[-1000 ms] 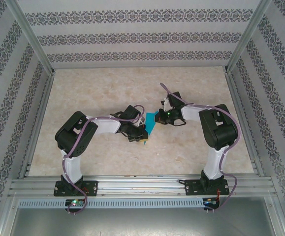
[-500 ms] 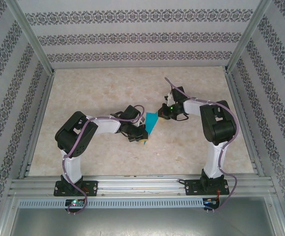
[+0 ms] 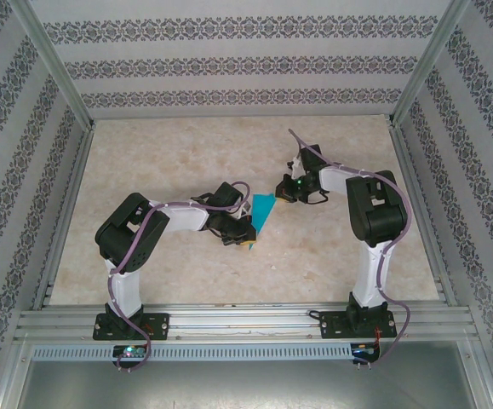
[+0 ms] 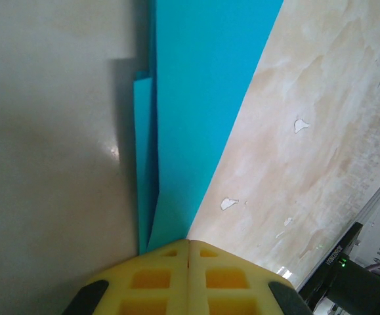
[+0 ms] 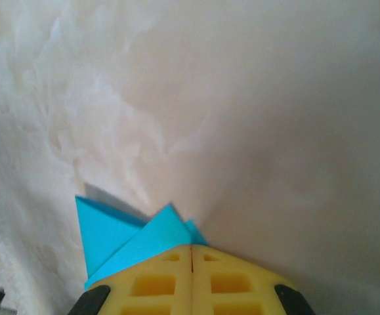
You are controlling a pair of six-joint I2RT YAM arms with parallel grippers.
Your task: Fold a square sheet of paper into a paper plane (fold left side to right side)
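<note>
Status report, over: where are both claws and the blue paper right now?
Left claw shut, tips at paper's narrow end. Right claw shut, tips at its far corner. Paper folded to a narrow wedge, lying on table. Nothing in the way.

A robotics lab cell: aluminium frame (image 3: 237, 322), patterned wall panels (image 3: 246, 64), marble-look tabletop (image 3: 178, 153).

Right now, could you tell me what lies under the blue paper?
Marbled table shows all around the paper; directly beneath, its layers hide everything. Its narrow end vanishes behind the left end effector.
</note>
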